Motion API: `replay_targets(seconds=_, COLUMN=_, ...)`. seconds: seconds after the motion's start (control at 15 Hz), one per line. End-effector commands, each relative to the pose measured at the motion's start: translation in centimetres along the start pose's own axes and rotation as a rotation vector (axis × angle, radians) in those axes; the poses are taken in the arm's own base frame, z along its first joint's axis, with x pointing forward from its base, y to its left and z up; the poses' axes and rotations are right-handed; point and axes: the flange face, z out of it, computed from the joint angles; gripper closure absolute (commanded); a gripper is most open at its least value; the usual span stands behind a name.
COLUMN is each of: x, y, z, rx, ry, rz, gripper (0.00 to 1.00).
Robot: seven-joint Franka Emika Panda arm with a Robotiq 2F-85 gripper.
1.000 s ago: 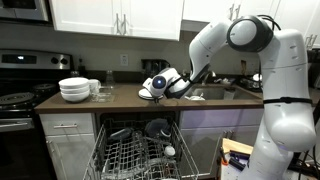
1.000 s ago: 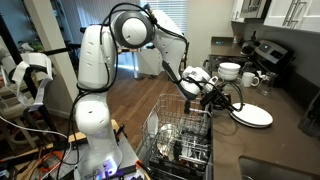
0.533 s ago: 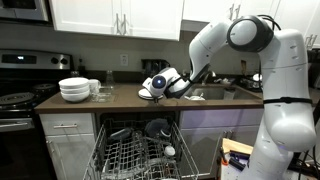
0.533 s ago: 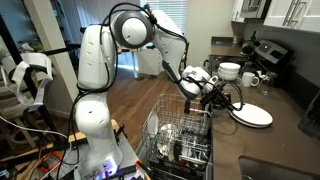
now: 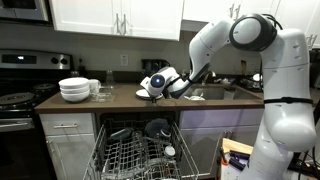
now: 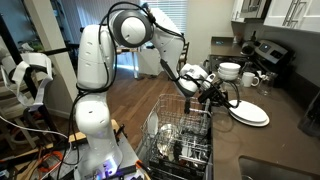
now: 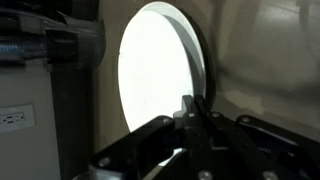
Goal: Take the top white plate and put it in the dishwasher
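Now the end effector, pinched shut on the rim of the top white plate, has eased it slightly upward; the lift looks begun, with the dishwasher next.

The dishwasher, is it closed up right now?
No, the dishwasher stands open, its wire rack showing with a dark dish in it.

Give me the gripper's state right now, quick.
Gripper: closed, pinching the rim of the top white plate.
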Motion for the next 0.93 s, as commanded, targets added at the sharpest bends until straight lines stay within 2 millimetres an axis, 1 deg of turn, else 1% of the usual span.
replay_targets(seconds=0.0, x=-0.2, y=0.5, z=-1.7, rx=0.013, ry=-0.012, rz=-0.016, gripper=0.98)
replay_targets(seconds=0.4, x=0.3, y=0.6, z=-2.7, rx=0.032, ry=-0.007, rz=-0.011, gripper=0.98)
replay_targets(seconds=0.67, x=0.5, y=0.1, z=-2.7, rx=0.048, ry=-0.009, rz=-0.008, gripper=0.98)
replay_targets(seconds=0.87, x=0.4, y=0.0, z=-2.7, rx=0.050, ry=-0.010, rz=-0.006, gripper=0.94)
